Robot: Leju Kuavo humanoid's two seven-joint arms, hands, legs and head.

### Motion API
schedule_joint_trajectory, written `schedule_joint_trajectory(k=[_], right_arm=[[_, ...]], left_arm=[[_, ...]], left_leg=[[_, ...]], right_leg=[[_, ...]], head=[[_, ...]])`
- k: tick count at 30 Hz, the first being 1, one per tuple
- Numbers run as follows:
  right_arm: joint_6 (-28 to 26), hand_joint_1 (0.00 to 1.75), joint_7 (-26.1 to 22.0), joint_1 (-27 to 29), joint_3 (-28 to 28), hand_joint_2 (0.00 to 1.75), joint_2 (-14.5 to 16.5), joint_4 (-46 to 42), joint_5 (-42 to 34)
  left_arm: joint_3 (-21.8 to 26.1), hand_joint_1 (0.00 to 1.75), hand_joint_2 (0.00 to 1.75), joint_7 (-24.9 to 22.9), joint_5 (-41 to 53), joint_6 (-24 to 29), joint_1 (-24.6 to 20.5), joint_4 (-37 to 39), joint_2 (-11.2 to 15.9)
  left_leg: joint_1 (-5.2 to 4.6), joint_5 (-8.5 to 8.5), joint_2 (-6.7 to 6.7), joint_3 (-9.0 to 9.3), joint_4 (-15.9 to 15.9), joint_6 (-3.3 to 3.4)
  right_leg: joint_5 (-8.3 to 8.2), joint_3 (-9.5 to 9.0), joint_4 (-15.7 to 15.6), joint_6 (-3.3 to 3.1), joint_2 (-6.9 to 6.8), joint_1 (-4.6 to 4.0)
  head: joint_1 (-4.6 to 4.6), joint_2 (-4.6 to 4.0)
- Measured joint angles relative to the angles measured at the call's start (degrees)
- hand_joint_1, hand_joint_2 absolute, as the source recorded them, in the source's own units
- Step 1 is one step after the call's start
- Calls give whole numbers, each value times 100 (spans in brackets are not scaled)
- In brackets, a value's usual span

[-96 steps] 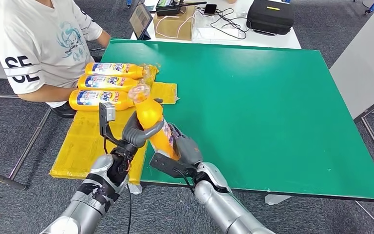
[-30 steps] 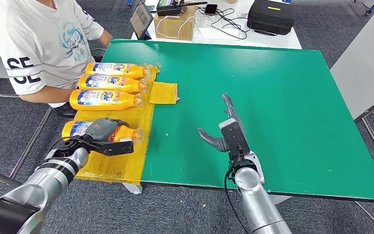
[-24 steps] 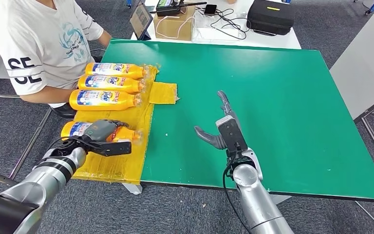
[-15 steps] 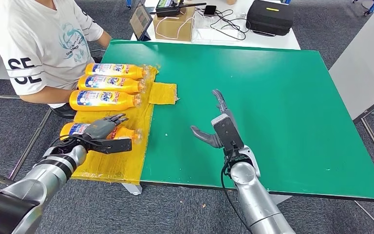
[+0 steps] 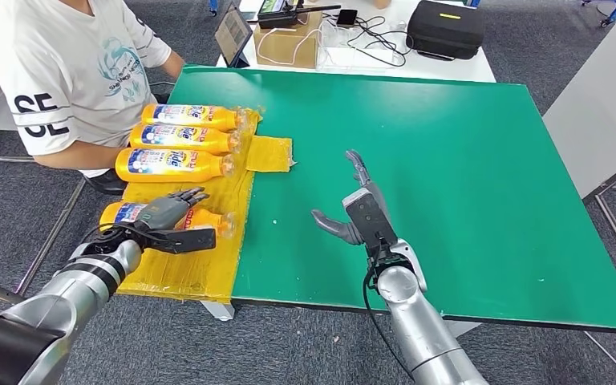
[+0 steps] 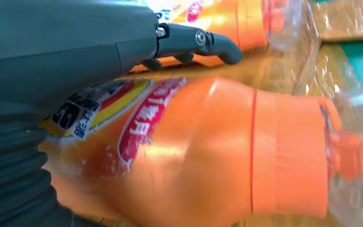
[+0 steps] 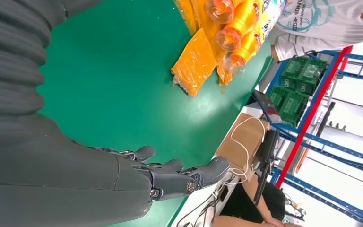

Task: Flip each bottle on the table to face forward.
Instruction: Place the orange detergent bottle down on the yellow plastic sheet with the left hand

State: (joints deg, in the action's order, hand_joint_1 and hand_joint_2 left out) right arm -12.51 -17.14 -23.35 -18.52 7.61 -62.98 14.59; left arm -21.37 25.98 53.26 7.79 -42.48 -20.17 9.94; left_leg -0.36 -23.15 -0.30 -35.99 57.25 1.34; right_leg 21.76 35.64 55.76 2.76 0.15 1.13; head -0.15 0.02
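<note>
Broadly, a green table takes up most of the head view, with a yellow sheet laid along its left edge and hanging past the near corner. A person in a white shirt sits at the far left, just beside the sheet. Behind the table stands a white desk with a cardboard box, a tablet, cables and a black case.

Four orange bottles lie on their sides on the sheet in a row, caps pointing right, labels up. The three far bottles sit close together near the person. The near bottle lies apart from them, closer to the robot.

The left hand rests over the near bottle's label end, fingers spread and lifted off its surface; in the left wrist view the fingers reach out above the bottle's orange body without closing on it, so it holds nothing. The cap is clear plastic.

The right hand hovers over the bare green surface, well apart from the bottles, fingers extended, thumb out to the side, empty. The right wrist view shows its fingers held straight above the table.
</note>
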Motion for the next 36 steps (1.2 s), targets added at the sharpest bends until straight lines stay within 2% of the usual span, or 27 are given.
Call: schedule_joint_trajectory(k=[4, 8, 16, 24, 26, 28, 30, 31, 35, 36], right_arm=[[-69, 0, -15, -11, -1, 175, 1, 56, 35], [-149, 0, -38, 0, -1, 175, 3, 81, 40], [-250, 0, -57, 138, 6, 175, 2, 71, 71], [-279, 0, -89, 239, 19, 175, 2, 13, 77], [-292, 0, -92, 248, 21, 175, 3, 0, 83], [-321, 0, -105, 284, 28, 87, 8, -38, 88], [-359, 0, -124, 346, 39, 0, 22, -94, 90], [-384, 0, -138, 386, 44, 0, 39, -128, 91], [-530, 0, -328, 601, 56, 175, 186, -323, 22], [-577, 0, -389, 659, 57, 175, 234, -378, -16]], left_arm=[[349, 0, 0, 743, -716, 635, 215, -104, -3], [932, 0, 0, 1276, -1528, 712, 460, -424, -95], [1849, 0, 0, 1407, -2708, 214, 761, -1418, -442], [2184, 0, 0, 1414, -2889, 159, 851, -1931, -629], [2229, 0, 87, 1415, -2999, 93, 867, -1996, -668], [2304, 0, 175, 1412, -3254, -57, 908, -2100, -740], [2402, 0, 175, 1358, -3550, -229, 963, -2236, -868], [2442, 0, 175, 1294, -3693, -303, 999, -2313, -950], [2465, 0, 175, 929, -3992, -351, 1184, -2625, -1432], [2425, 0, 175, 894, -4020, -305, 1240, -2697, -1564]], left_leg=[[0, 0, -1, -2, 1, 0], [-1, 0, -3, -9, 2, 0], [-2, 0, -2, -17, 3, 0], [-1, 0, 0, -18, 3, 0], [-1, 0, -1, -18, 3, 0], [-1, 0, -1, -18, 3, 0], [-2, 0, -4, -20, 3, 0], [-3, 0, -7, -21, 3, 1], [-4, -1, -17, -27, 4, 2], [-5, -2, -17, -29, 4, 3]], right_leg=[[0, 5, -1, 0, 0, 0], [0, 11, -2, 0, -1, 1], [0, 18, -3, 0, -1, 2], [0, 21, -3, 0, 0, 0], [0, 21, -3, 0, 0, 1], [0, 21, -3, 0, 0, 1], [0, 21, -3, 1, -1, 2], [0, 21, -3, 1, -2, 3], [1, 23, -5, 2, -6, 5], [1, 23, -5, 2, -6, 5]], head=[[1, -2], [2, -1], [1, -1], [1, -2], [2, -1], [1, -1], [1, -2], [0, -1], [1, -2], [1, -2]])
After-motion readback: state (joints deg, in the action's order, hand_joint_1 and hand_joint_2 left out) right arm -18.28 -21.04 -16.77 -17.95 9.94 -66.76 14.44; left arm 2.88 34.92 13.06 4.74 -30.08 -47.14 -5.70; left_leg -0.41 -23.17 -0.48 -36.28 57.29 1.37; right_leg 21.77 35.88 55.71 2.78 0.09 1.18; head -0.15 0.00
